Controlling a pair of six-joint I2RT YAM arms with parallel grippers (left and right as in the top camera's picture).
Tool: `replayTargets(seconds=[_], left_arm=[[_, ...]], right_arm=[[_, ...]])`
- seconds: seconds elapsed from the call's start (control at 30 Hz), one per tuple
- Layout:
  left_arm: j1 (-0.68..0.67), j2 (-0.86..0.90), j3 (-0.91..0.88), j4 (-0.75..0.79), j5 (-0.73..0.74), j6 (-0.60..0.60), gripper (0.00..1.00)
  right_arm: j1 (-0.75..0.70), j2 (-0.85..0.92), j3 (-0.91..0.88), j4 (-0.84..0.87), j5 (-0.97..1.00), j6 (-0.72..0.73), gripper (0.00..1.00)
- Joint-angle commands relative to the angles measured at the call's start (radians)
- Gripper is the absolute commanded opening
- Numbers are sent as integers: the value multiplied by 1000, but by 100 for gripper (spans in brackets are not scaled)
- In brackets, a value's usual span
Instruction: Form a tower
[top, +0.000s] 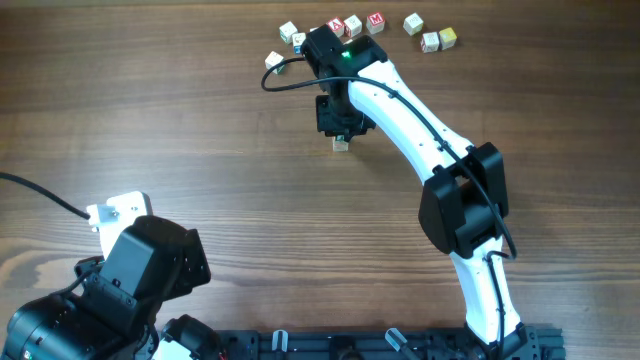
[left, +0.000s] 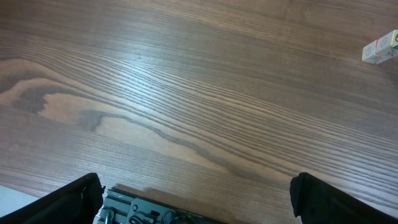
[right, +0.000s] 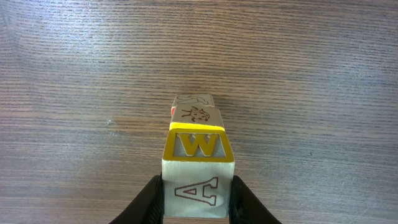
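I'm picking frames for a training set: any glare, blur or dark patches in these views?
Overhead: even light, but the right gripper covers most of the tower. Left wrist: pale sheen across the table, far cube slightly soft. Right wrist: tower sharp and evenly lit.

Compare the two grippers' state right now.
The left gripper stands wide open over the table, holding nothing; the right gripper presses its fingers against both sides of the top cube of the tower. The left sits at the near edge; the right reaches far across. Both have black fingers.

Loose letter cubes (top: 413, 22) lie scattered on the wooden table (top: 200, 150).
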Motion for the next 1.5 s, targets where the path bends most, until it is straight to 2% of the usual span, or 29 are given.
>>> replayTargets(seconds=[0.0,0.3,0.53,1.47], left_arm=[[5,-1,-1,2,-2,-10,100],[5,-1,-1,2,-2,-10,100],[5,-1,-1,2,-2,-10,100],[5,-1,-1,2,-2,-10,100]], right_arm=[[-5,-35,15,-3,-7,-29,23],[-6,-51,16,1,-6,-46,21],[-9,-51,16,10,-6,32,21],[-9,-45,14,11,10,65,22]])
